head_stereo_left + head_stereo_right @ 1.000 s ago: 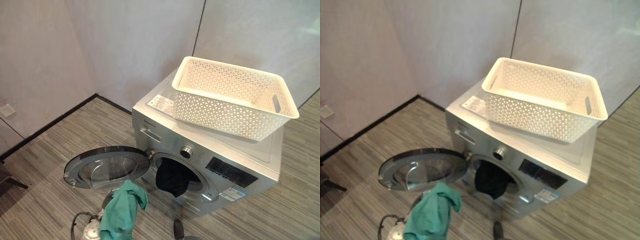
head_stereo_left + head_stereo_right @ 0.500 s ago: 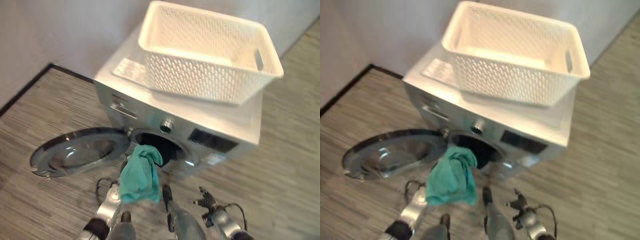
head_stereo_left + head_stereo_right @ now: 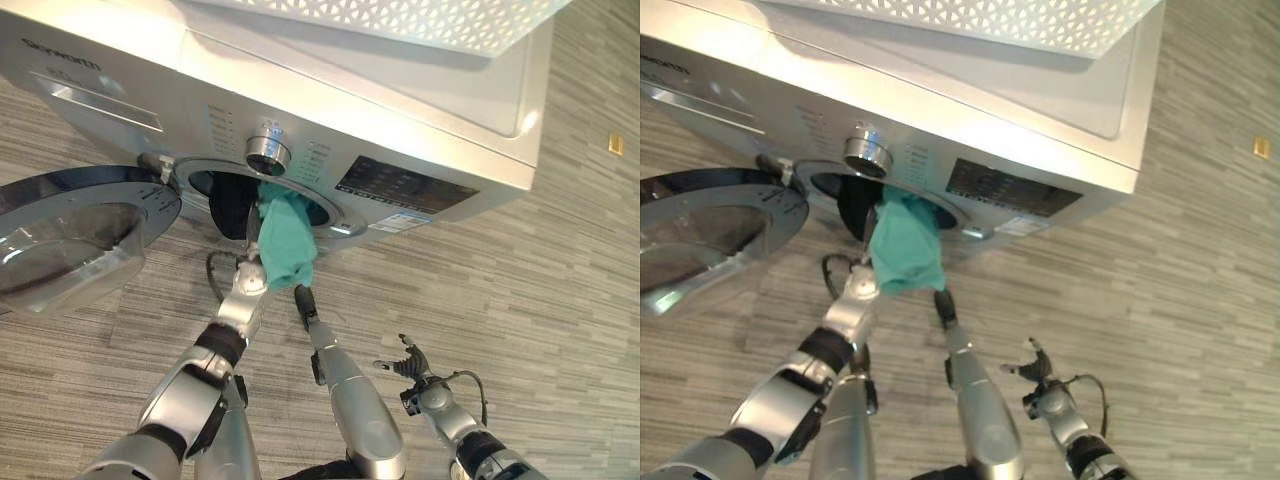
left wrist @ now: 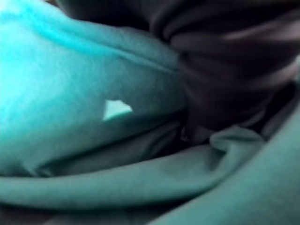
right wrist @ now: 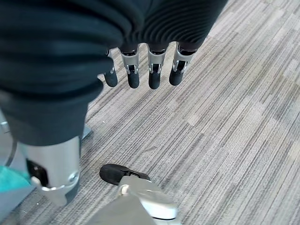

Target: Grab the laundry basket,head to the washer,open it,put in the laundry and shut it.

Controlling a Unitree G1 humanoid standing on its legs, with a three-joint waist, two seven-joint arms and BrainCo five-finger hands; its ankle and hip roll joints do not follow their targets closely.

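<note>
From the head camera I looked down on the silver washer (image 3: pixel 420 110), whose round door (image 3: pixel 70 235) hung wide open to the robot's left, glass facing up. The white perforated laundry basket (image 3: pixel 420 15) sat on top of the washer, only its lower edge in sight. My left arm reached up from the lower left to the drum opening (image 3: pixel 225 195), and the left hand (image 3: pixel 248 275) sat just below a bunched teal cloth (image 3: pixel 285 240) that it carried at the opening's lower rim, the top of the cloth already inside the opening and the rest hanging in front of it. The fingers were nearly closed, gripping the cloth. A dark garment (image 3: pixel 232 205) already lay inside the drum, just behind the teal cloth. The left wrist camera showed teal folds (image 4: pixel 93 122) pressed close against that dark fabric (image 4: pixel 225 70). My right hand (image 3: pixel 405 362) hung low at the lower right, well apart from the washer, over the grey striped floor (image 3: pixel 560 270). Its own wrist camera showed the fingers (image 5: pixel 154 70) straight and relaxed, holding nothing. A small brass floor socket (image 3: pixel 614 144) sat in the floor to the right of the washer.
</note>
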